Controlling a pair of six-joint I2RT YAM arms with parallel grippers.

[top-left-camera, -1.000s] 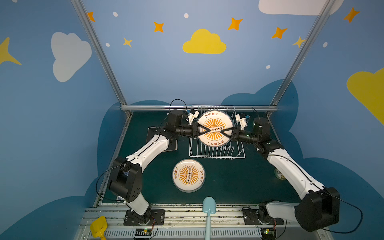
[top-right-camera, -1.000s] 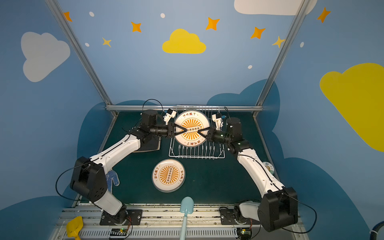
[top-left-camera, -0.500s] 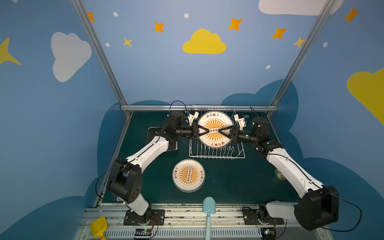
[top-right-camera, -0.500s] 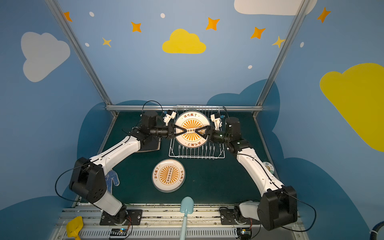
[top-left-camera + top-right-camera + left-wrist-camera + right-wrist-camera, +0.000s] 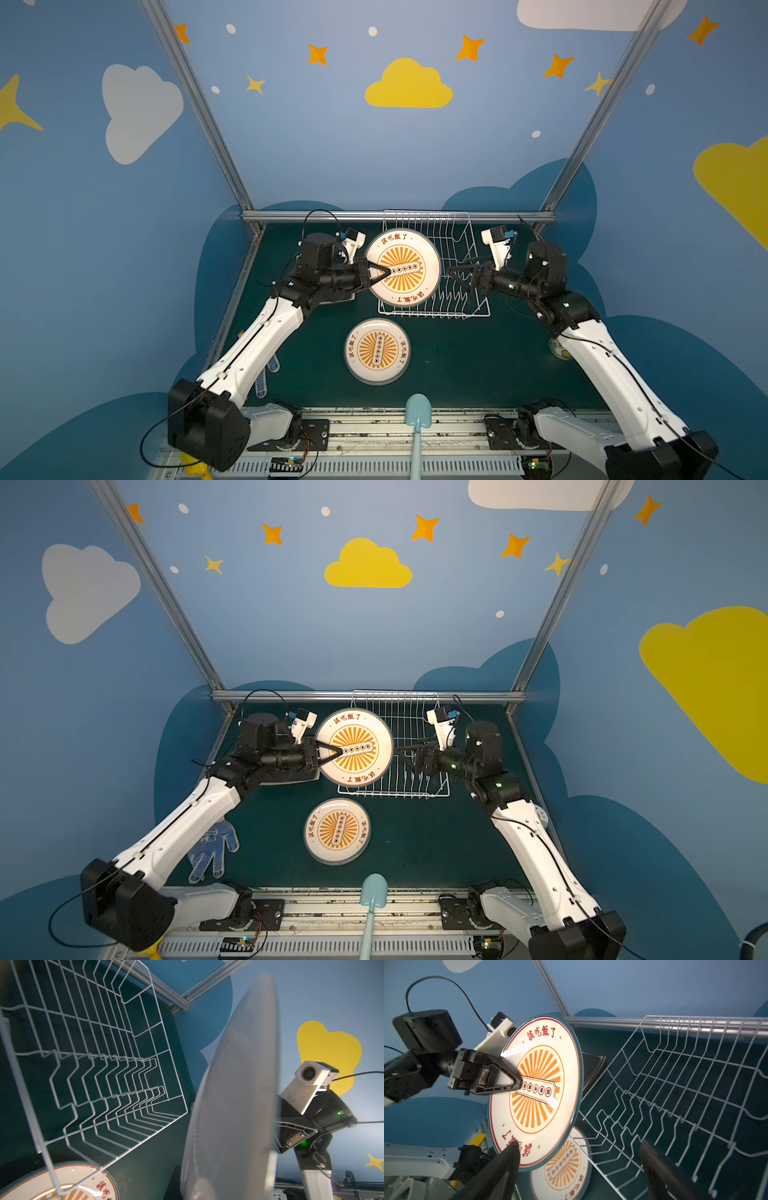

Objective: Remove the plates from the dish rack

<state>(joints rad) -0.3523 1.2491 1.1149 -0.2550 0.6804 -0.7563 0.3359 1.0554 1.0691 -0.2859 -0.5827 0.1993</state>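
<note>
Left gripper (image 5: 387, 271) clamps the round plate (image 5: 415, 287) — red lettering 該吃飯了 — right gripper (image 5: 455, 276) spread wide, holding nothing.

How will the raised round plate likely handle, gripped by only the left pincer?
Probably stiff: the plate shows no sag though the left pincer grips one side only. Its glossy face shows glare, so it may slip or swivel. Looks ceramic-like, so likely breakable if it drops onto the dish rack.
</note>
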